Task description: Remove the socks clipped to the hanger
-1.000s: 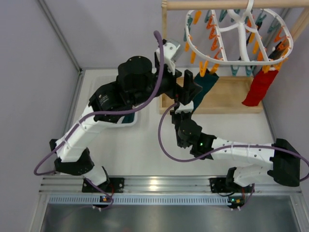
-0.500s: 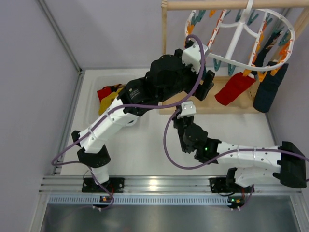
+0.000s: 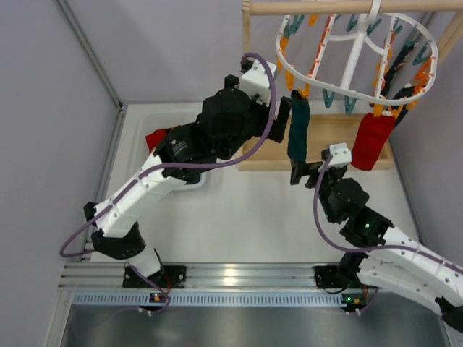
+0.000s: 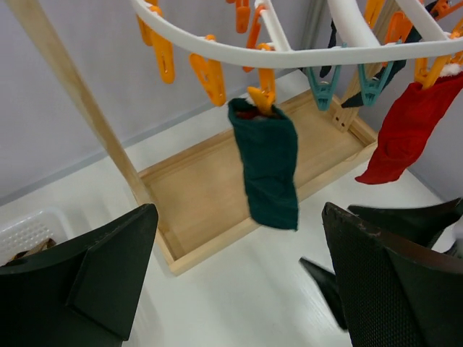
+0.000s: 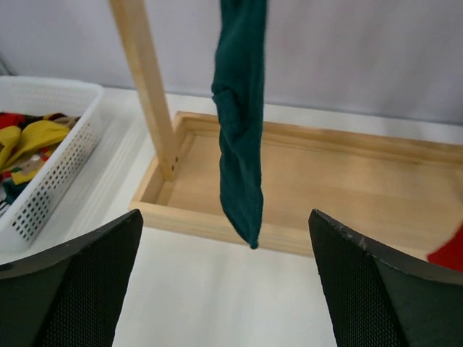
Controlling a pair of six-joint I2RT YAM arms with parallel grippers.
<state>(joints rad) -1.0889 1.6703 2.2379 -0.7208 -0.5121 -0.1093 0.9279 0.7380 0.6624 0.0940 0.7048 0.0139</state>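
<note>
**Teal sock on its clip, both grippers wide**

The dark teal sock [image 3: 299,130] hangs straight down from an orange clip [image 4: 262,97] on the lower-left rim of the white hanger [image 3: 340,92], upper centre of the top view, above the wooden tray [image 3: 329,130]. 1 red sock [image 3: 373,141] hangs further right. The left gripper [image 4: 246,289] faces the teal sock, jaws spread wide and empty. The right gripper [image 5: 224,289], low near the sock's toe, is equally wide. A white basket [image 5: 43,166] at the left holds loose socks.
</note>
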